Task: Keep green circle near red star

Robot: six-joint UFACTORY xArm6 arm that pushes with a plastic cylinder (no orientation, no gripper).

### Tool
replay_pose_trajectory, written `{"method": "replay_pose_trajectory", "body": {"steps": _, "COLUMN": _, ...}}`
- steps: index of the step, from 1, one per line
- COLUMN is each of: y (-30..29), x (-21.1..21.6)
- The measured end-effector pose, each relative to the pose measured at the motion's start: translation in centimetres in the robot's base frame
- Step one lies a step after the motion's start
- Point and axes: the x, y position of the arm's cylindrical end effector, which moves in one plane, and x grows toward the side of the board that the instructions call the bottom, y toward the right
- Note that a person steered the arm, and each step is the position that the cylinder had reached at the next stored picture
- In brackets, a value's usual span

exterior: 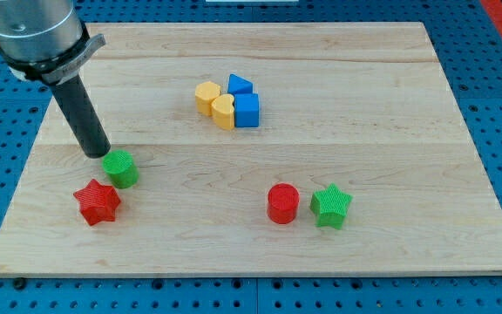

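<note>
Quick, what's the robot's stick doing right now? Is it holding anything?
My tip: no gripper, so it holds nothing. It sits at the upper-left edge of the green circle block, touching or nearly touching it; the red star block lies just below.

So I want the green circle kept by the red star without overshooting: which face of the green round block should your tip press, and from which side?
Probably its upper-left face, where my tip already sits against the green round block. The red star-shaped block lies just below-left, nearly touching. The round wall lets the block slip sideways, so I would push gently downward through its centre.
</note>
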Motion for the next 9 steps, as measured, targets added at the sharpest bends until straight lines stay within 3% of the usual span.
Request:
{"method": "replay_pose_trajectory", "body": {"steps": 3, "y": 4.1, "x": 2.6}}
{"method": "replay_pose_trajectory", "body": {"steps": 6, "y": 4.1, "x": 2.6}}
{"method": "replay_pose_trajectory", "body": {"steps": 7, "y": 3.1, "x": 2.7}}
{"method": "replay_pose_trajectory", "body": {"steps": 9, "y": -5.1, "x": 3.4}}
